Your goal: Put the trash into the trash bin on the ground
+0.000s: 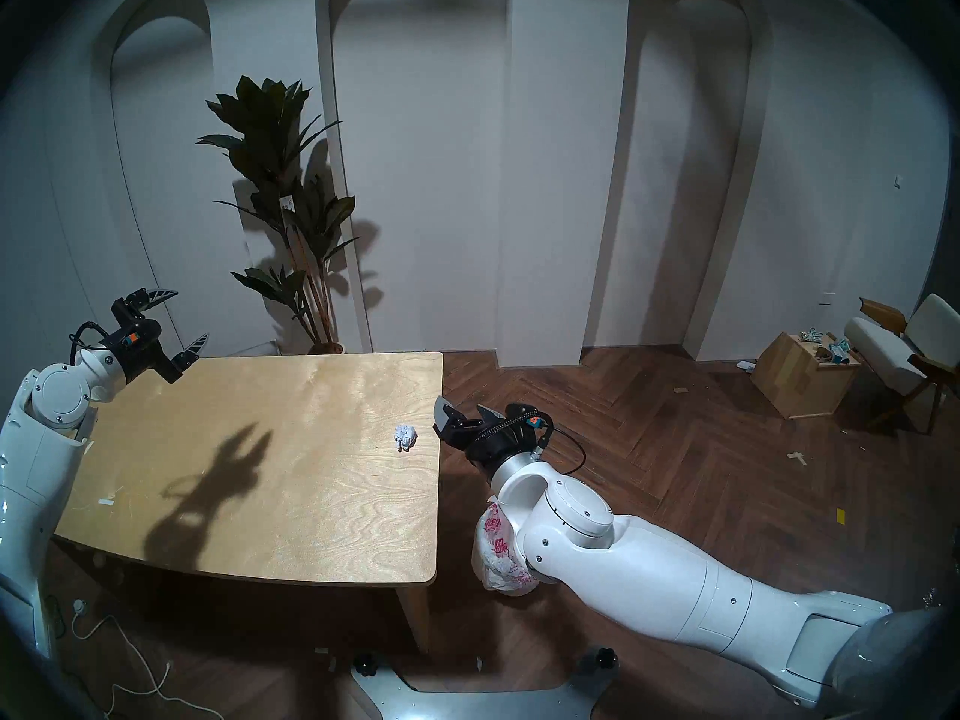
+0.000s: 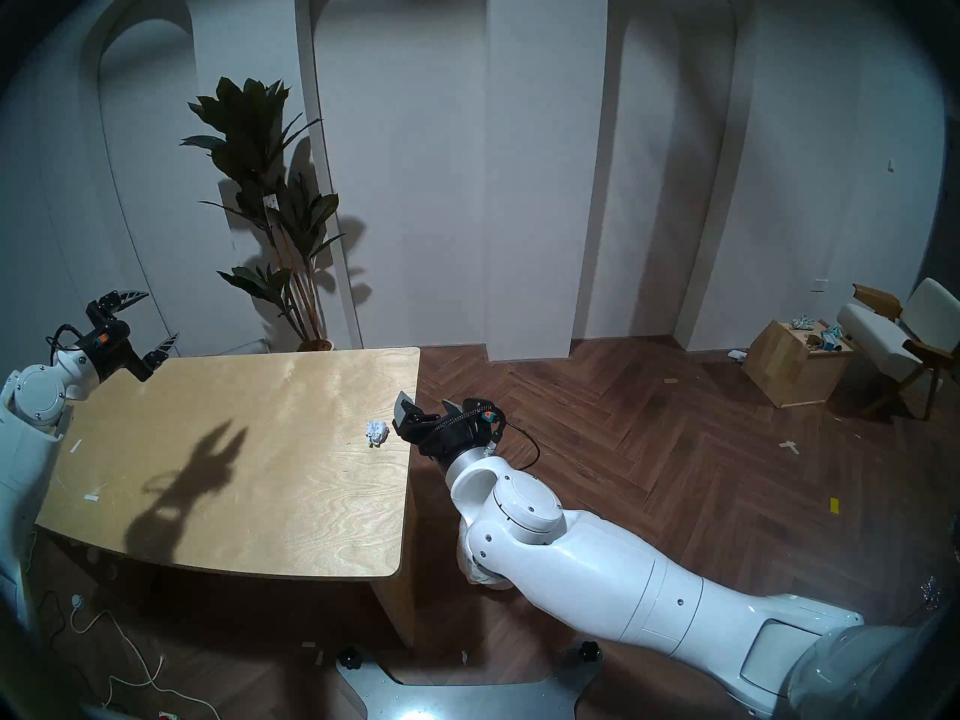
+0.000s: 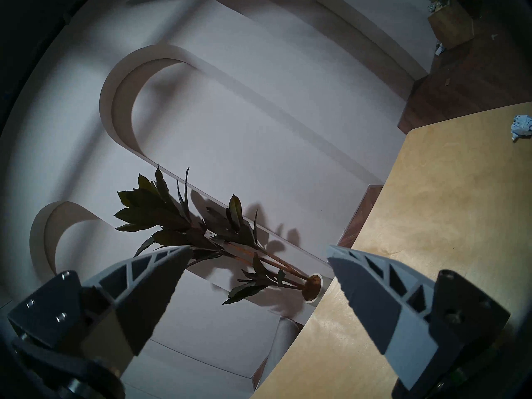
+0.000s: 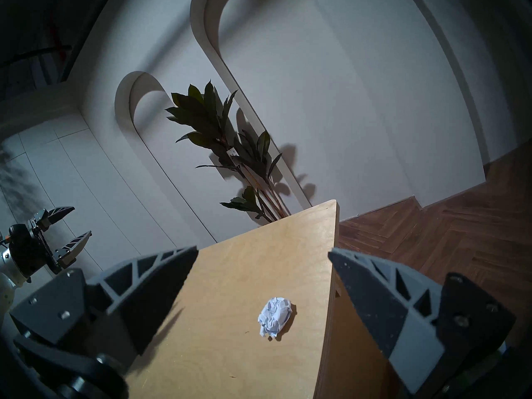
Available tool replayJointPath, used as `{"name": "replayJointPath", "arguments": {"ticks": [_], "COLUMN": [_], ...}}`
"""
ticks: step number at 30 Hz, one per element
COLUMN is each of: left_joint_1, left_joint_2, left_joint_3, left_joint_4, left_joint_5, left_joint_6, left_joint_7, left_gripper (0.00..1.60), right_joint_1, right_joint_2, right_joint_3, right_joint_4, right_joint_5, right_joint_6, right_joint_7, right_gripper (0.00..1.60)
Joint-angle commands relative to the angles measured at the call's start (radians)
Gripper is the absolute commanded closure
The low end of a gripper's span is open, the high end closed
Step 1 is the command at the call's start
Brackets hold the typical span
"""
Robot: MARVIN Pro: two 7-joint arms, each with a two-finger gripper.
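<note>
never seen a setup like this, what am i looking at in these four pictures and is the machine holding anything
It is a robot with two white arms, each ending in a two-fingered gripper. The two wide pictures come from cameras on its head, looking down at a wooden table; they are nearly the same. The other two come from a camera on each wrist, so each shows its own gripper's grey fingers at the bottom corners.

On the table lies one crumpled white paper ball, near the table's right edge. The right gripper is open just beside that edge, facing the ball, and holds nothing. The left gripper is open and empty too, raised near the far left corner.

On the floor under the right arm stands a trash bin lined with a white bag printed in red.
</note>
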Motion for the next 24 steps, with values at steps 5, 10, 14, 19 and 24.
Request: {"name": "replayJointPath", "arguments": {"ticks": [5,10,14,19,24], "left_joint_1": [0.076,0.113,0.144,0.181,0.222], "left_joint_2": [0.032,0.033,0.031,0.025,0.017], "left_joint_3": [-0.086,-0.123,-0.156,-0.201,-0.252], "left_joint_4": [-0.086,-0.119,-0.148,-0.184,-0.223], "left_joint_5": [-0.051,-0.073,-0.093,-0.115,-0.14], "left_joint_6": [0.021,0.041,0.061,0.086,0.116], "left_joint_7": [-0.062,-0.097,-0.129,-0.167,-0.21], "left_gripper": [0.0,0.0,0.0,0.0,0.0], "right_joint_1": [0.067,0.084,0.098,0.114,0.131], "right_joint_2": [-0.09,-0.117,-0.138,-0.161,-0.185], "right_joint_3": [-0.02,-0.037,-0.048,-0.062,-0.076], "right_joint_4": [0.04,0.068,0.091,0.121,0.151], "right_joint_5": [-0.037,-0.052,-0.065,-0.08,-0.096], "right_joint_6": [0.015,0.026,0.034,0.043,0.05], "right_joint_7": [-0.018,-0.031,-0.043,-0.058,-0.074], "right_gripper": [0.0,0.0,0.0,0.0,0.0]}}
